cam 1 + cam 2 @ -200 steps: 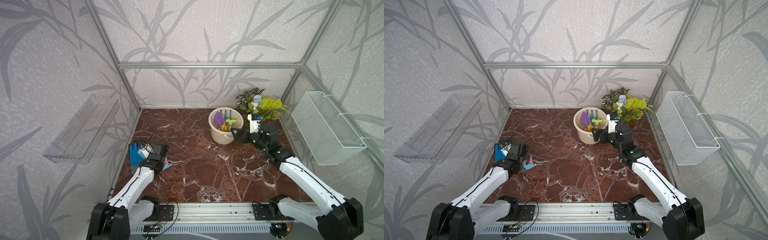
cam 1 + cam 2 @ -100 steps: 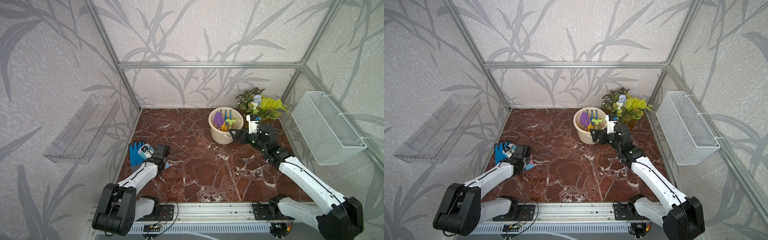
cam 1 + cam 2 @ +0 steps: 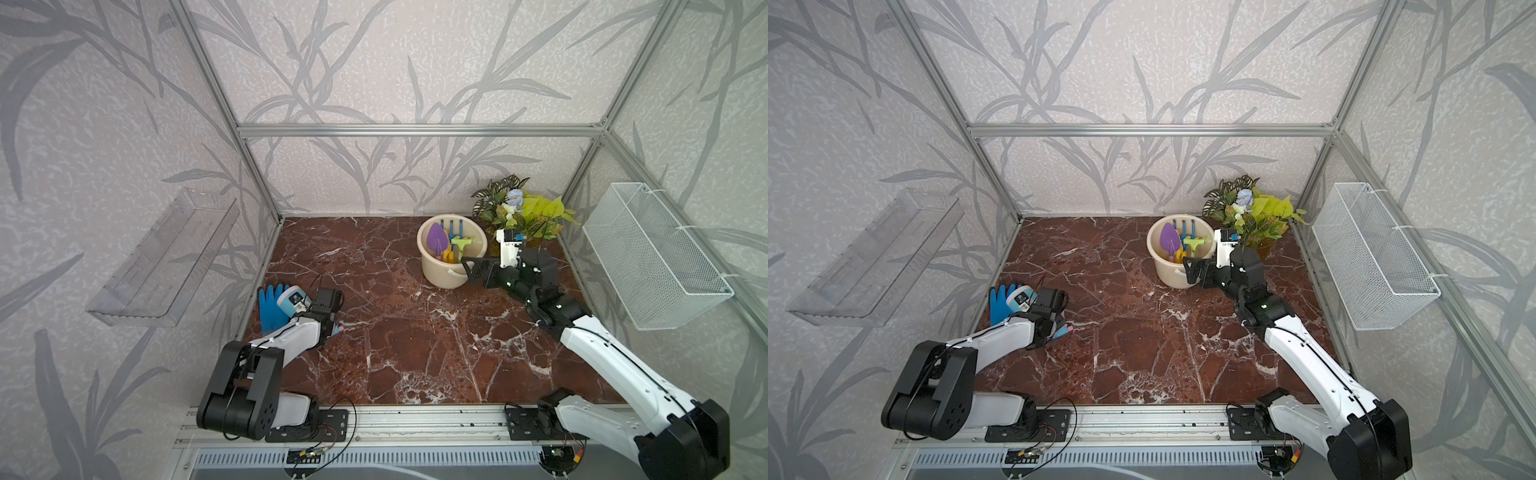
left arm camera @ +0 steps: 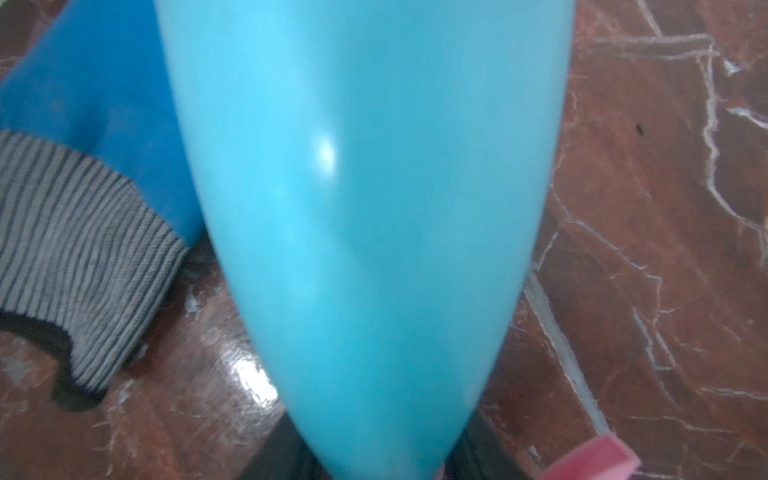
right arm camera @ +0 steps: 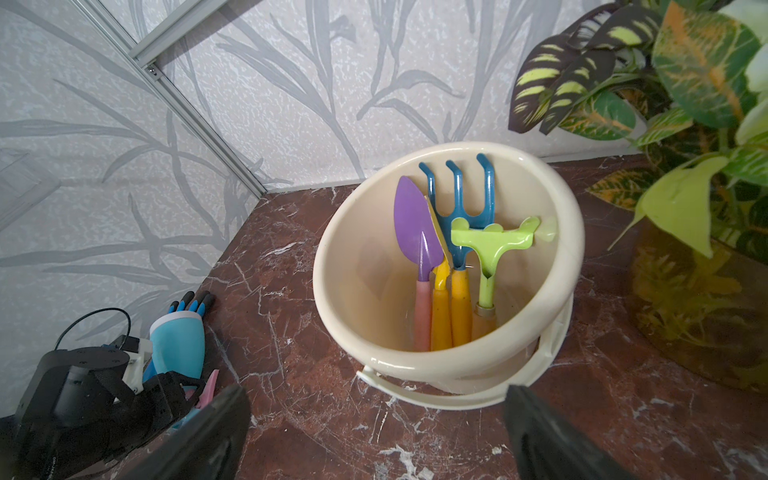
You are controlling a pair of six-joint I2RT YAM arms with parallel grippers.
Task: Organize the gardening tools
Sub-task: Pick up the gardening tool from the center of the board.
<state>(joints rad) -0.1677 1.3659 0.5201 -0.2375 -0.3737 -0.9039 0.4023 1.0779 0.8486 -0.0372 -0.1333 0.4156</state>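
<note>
A light-blue spray bottle (image 3: 291,300) (image 3: 1017,300) (image 4: 365,208) (image 5: 178,345) lies on the floor at the left, its base resting on a blue glove (image 3: 269,309) (image 4: 83,104). My left gripper (image 3: 330,326) (image 3: 1061,326) (image 4: 382,465) is closing on the bottle's narrow neck, beside its pink trigger (image 4: 598,457). A cream bucket (image 3: 440,274) (image 3: 1167,270) (image 5: 361,270) holds the purple trowel (image 5: 415,224), blue fork (image 5: 461,195), yellow shovel (image 5: 440,307) and green rake (image 5: 490,241). My right gripper (image 3: 469,270) (image 3: 1192,270) (image 5: 374,436) stands open and empty just outside the bucket's wall.
A potted plant (image 3: 523,212) stands in the back right corner behind the bucket. A white wire basket (image 3: 648,257) hangs on the right wall. A clear plastic shelf (image 3: 166,257) is fixed to the left wall.
My left arm has dropped lower over the spray bottle and its jaws have closed in on the bottle's neck. The right arm has stayed put.
</note>
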